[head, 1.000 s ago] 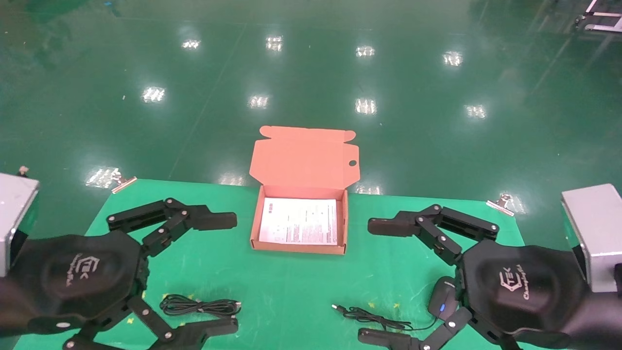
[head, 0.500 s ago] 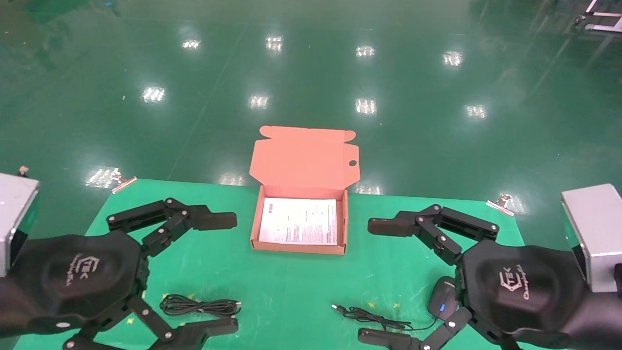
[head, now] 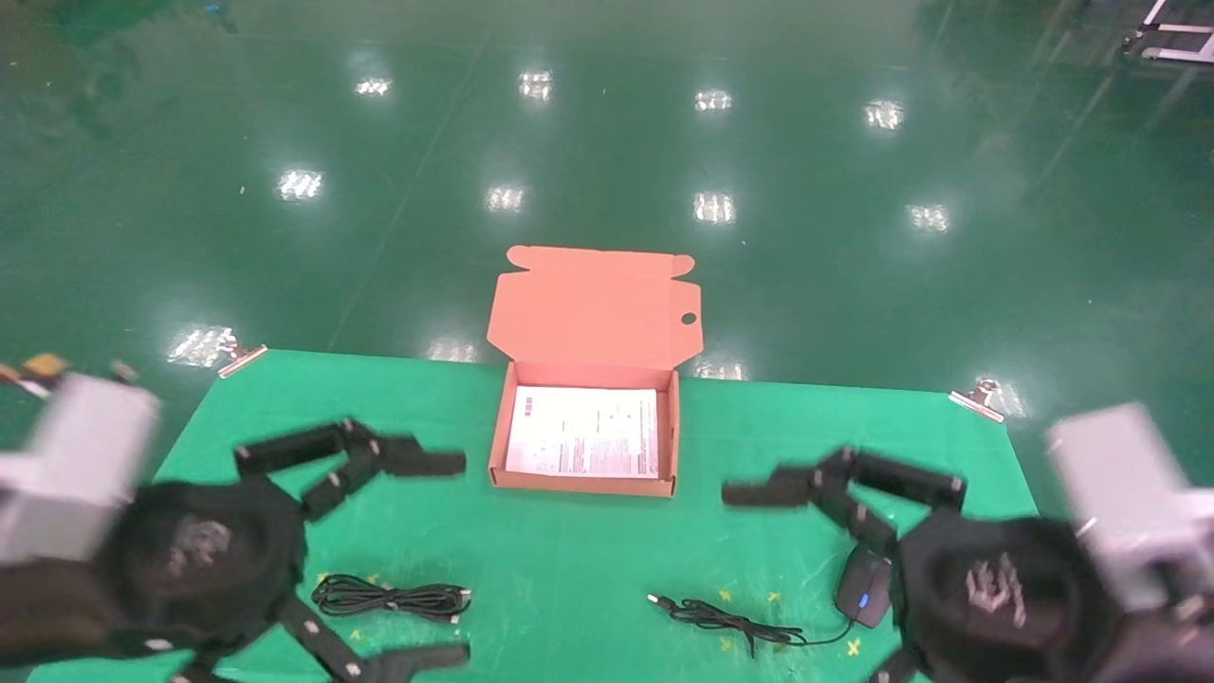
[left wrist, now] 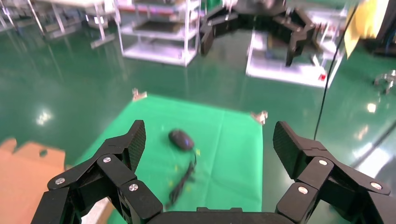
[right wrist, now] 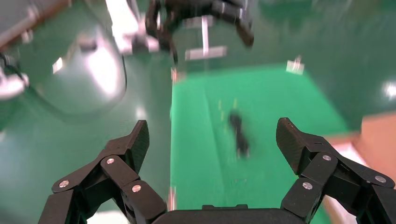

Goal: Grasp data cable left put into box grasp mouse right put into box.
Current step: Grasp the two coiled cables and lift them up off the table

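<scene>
Green table (head: 569, 560) | box (head: 583, 484) open mid-back | cable (head: 389, 599) on table far below left gripper (head: 446, 558), untouched | mouse (head: 861, 587) on table far below right gripper (head: 759, 588) | both spread wide

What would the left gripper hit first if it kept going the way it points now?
Probably nothing nearby. The open left gripper points across the mat, above it. The cable lies far below it; farther along sit the mouse and right gripper. Depth is unclear.
</scene>
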Controlling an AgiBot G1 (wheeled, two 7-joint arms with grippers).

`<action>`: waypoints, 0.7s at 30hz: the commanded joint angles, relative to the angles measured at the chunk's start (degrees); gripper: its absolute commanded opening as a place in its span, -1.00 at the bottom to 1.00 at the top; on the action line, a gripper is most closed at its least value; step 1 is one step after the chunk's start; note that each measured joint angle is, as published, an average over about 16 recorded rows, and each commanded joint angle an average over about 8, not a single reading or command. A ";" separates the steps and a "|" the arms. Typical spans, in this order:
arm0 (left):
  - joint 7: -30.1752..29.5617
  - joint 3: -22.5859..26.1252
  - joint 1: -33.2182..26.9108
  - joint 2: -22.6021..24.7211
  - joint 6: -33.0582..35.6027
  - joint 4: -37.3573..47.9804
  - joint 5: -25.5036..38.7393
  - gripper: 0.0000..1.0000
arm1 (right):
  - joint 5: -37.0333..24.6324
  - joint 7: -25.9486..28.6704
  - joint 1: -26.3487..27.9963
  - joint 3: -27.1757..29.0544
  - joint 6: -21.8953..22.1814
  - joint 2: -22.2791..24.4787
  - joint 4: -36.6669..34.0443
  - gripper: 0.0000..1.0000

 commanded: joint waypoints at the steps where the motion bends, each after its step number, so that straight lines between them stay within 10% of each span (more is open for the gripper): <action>1: -0.49 1.15 -0.99 -0.23 -0.13 -0.60 3.00 1.00 | -3.35 1.44 1.87 -1.21 -1.05 0.64 0.71 1.00; 21: 5.21 20.12 -16.08 10.67 0.03 -2.36 40.61 1.00 | -36.96 4.35 34.64 -49.27 -2.94 -12.11 1.33 1.00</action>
